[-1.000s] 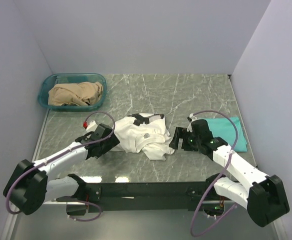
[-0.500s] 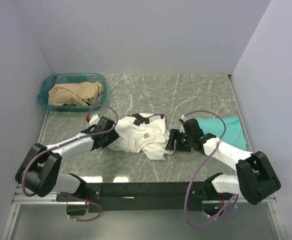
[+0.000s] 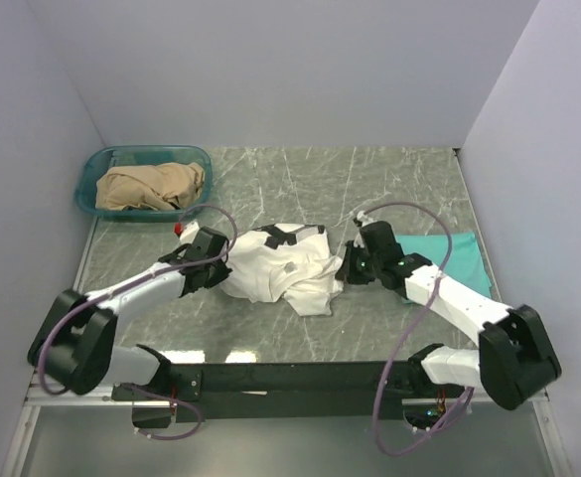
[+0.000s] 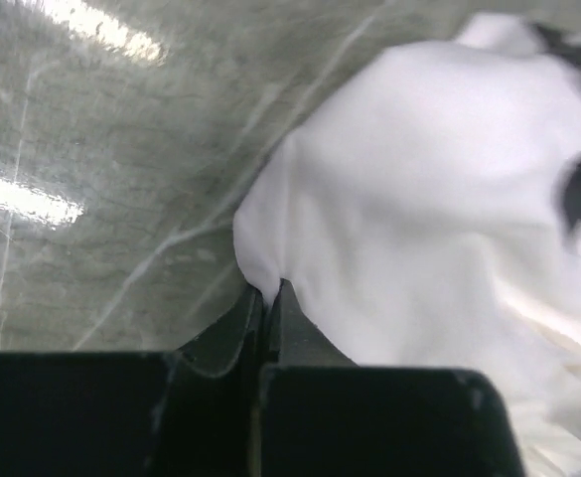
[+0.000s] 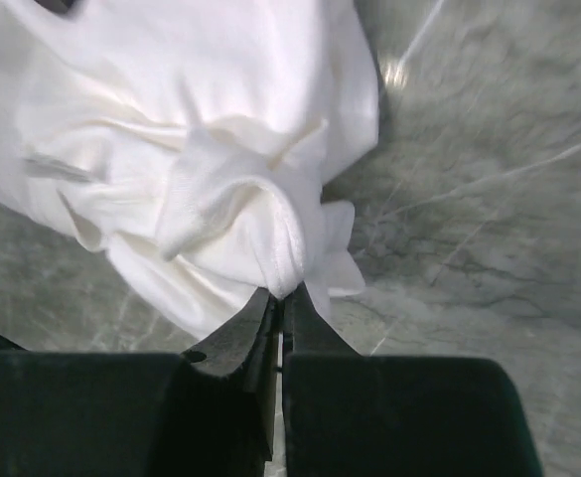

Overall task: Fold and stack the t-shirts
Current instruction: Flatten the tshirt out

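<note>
A crumpled white t-shirt (image 3: 285, 268) with a small dark print lies mid-table. My left gripper (image 3: 221, 274) is at its left edge, jaws shut and pinching a fold of the white cloth (image 4: 419, 199); the pinch shows at the left gripper's (image 4: 268, 294) tips. My right gripper (image 3: 345, 270) is at the shirt's right side. In the right wrist view this gripper (image 5: 284, 296) is shut on a bunched fold of the white t-shirt (image 5: 201, 129). A teal-green t-shirt (image 3: 466, 260) lies flat at the right, behind the right arm.
A teal plastic basket (image 3: 89, 177) holding a beige cloth (image 3: 151, 186) stands at the back left. Pale walls enclose the marble table on three sides. The black base rail (image 3: 290, 378) runs along the near edge.
Both grippers moved inward to the white t-shirt and closed from open, each pinching an edge of it. The shirt has bunched slightly between them.
</note>
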You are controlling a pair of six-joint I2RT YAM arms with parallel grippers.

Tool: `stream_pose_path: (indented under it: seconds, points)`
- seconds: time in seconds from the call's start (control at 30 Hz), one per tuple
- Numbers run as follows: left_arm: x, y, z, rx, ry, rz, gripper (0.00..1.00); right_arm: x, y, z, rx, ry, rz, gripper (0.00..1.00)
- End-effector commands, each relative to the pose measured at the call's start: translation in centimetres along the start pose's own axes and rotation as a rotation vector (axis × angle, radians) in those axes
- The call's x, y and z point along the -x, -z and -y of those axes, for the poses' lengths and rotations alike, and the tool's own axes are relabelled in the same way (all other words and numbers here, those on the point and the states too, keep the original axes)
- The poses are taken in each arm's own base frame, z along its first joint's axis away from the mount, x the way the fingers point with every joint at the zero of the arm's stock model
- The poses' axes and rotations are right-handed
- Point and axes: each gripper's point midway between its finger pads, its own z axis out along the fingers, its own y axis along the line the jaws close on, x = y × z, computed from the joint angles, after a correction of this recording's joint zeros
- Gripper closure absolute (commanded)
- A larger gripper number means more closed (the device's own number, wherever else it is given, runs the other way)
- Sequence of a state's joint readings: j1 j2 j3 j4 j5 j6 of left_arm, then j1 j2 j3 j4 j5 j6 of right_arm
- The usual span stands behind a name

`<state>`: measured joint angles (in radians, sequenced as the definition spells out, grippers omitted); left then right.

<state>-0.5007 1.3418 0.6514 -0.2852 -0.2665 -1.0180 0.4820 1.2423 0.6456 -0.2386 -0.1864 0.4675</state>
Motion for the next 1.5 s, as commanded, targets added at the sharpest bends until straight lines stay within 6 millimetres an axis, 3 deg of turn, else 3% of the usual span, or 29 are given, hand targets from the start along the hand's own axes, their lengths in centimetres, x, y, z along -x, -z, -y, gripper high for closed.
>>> stream_pose_path:
  seconds: [0.0, 0.17, 0.23, 0.33, 0.37, 0.4, 0.43, 0.53, 0.63, 0.67, 0.7, 0.73, 0.8, 0.83, 0.9, 0.93, 0.97, 1.1, 1.23, 1.3, 1.33, 1.37, 1.4, 1.43, 1.47]
  points:
    - [4.4, 4.2, 4.5, -0.178, 0.0, 0.117, 0.99, 5.7, 4.3, -1.1, -0.052, 0.072, 0.199, 1.0]
    - [10.5, 10.7, 9.0, -0.329, 0.025, 0.29, 0.99, 11.9, 10.6, -3.2, -0.08, 0.116, 0.4, 1.0]
    - [13.6, 14.7, 11.4, -0.407, 0.044, 0.365, 0.99, 13.5, 13.4, -3.4, -0.113, 0.127, 0.465, 1.0]
    - [17.3, 20.9, 14.1, -0.543, 0.043, 0.469, 0.99, 17.8, 20.6, -5.8, -0.09, 0.148, 0.65, 1.0]
    - [18.1, 22.5, 14.7, -0.574, 0.033, 0.499, 0.99, 18.4, 22.2, -6.3, -0.08, 0.156, 0.686, 1.0]
    - [19.6, 25.5, 15.5, -0.631, 0.046, 0.545, 0.99, 19.0, 24.3, -6.9, -0.067, 0.174, 0.73, 1.0]
    - [20.3, 27.5, 15.9, -0.675, 0.051, 0.572, 0.99, 19.8, 27.2, -8.2, -0.026, 0.189, 0.785, 1.0]
    - [22.3, 33.2, 16.8, -0.794, 0.048, 0.661, 0.99, 20.2, 31.9, -10.2, 0.05, 0.252, 0.86, 1.0]
    - [23.3, 38.8, 17.7, -0.912, 0.004, 0.712, 0.99, 21.0, 38.9, -12.6, 0.128, 0.297, 0.981, 1.0]
    - [23.3, 40.3, 18.0, -0.947, -0.025, 0.72, 0.99, 20.8, 40.0, -13.4, 0.166, 0.325, 0.988, 1.0]
    - [23.9, 43.1, 18.0, -0.997, -0.027, 0.751, 0.99, 20.7, 40.8, -13.9, 0.179, 0.351, 0.988, 1.0]
    - [24.0, 44.7, 17.9, -1.028, -0.034, 0.77, 0.99, 20.6, 43.4, -14.8, 0.219, 0.369, 1.034, 1.0]
    - [24.4, 48.4, 17.6, -1.104, -0.045, 0.822, 0.99, 20.3, 45.1, -15.6, 0.252, 0.405, 1.053, 1.0]
    - [24.5, 49.6, 17.2, -1.122, -0.042, 0.843, 0.99, 20.2, 47.0, -15.9, 0.264, 0.411, 1.088, 1.0]
    - [24.9, 51.7, 16.7, -1.15, -0.042, 0.879, 0.99, 20.3, 48.0, -16.4, 0.277, 0.439, 1.102, 1.0]
    - [25.0, 51.8, 16.8, -1.146, -0.047, 0.881, 0.99, 20.0, 49.1, -16.8, 0.296, 0.452, 1.119, 1.0]
    - [25.2, 52.7, 16.6, -1.151, -0.053, 0.902, 0.99, 20.0, 48.9, -17.4, 0.32, 0.484, 1.101, 1.0]
    - [26.0, 52.0, 17.4, -1.12, -0.059, 0.914, 0.99, 20.7, 48.4, -17.9, 0.316, 0.503, 1.095, 1.0]
    - [27.6, 48.3, 19.2, -1.023, -0.052, 0.92, 0.99, 24.6, 46.1, -15.6, 0.122, 0.433, 1.118, 1.0]
    - [29.6, 46.9, 19.2, -0.923, -0.019, 0.978, 0.99, 26.6, 43.8, -14.9, 0.036, 0.425, 1.094, 1.0]
    - [30.5, 44.4, 20.3, -0.854, -0.02, 0.974, 0.99, 27.5, 43.5, -14.5, 0.001, 0.409, 1.101, 1.0]
    - [31.5, 43.3, 20.3, -0.79, -0.016, 0.996, 0.99, 28.4, 43.2, -13.7, -0.063, 0.407, 1.108, 1.0]
    - [32.5, 43.7, 20.6, -0.778, -0.01, 1.02, 0.99, 29.7, 41.7, -13.4, -0.118, 0.433, 1.087, 1.0]
    - [33.2, 41.3, 22.1, -0.749, -0.033, 1.0, 0.99, 30.7, 42.2, -13.3, -0.143, 0.432, 1.117, 1.0]
    - [34.2, 42.4, 22.7, -0.786, -0.046, 1.019, 0.99, 32.3, 41.3, -12.3, -0.214, 0.416, 1.111, 1.0]
